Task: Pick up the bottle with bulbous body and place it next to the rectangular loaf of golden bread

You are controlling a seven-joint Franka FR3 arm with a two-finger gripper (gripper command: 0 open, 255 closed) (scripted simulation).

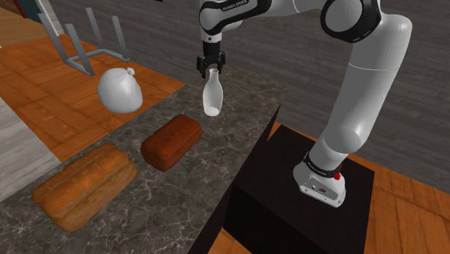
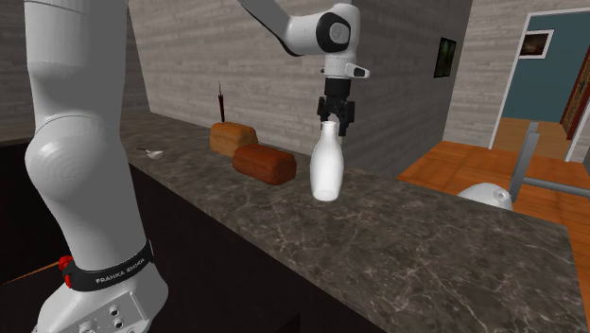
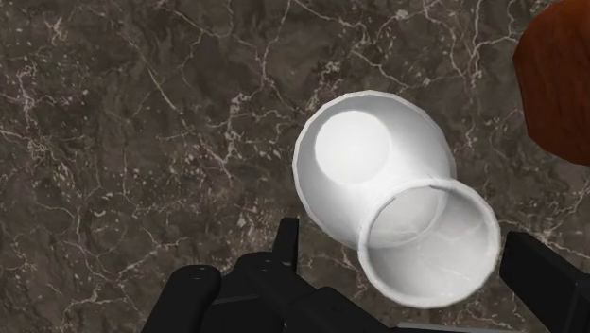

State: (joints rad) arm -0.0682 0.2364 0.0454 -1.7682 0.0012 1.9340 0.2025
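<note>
A dark marbled tabletop [image 1: 238,126] is seen under a white arm [image 1: 368,94], and on it two loaves are laid side by side: a big golden loaf [image 1: 83,185] and a smaller red-brown loaf [image 1: 171,141]. A white bottle [image 1: 211,97] (a little tilted) stands with its neck between the open fingers near the red-brown loaf, well apart from the golden loaf. The black tool [image 1: 210,71] is open around that neck from above; the bottle's bottom touches the tabletop.
</note>
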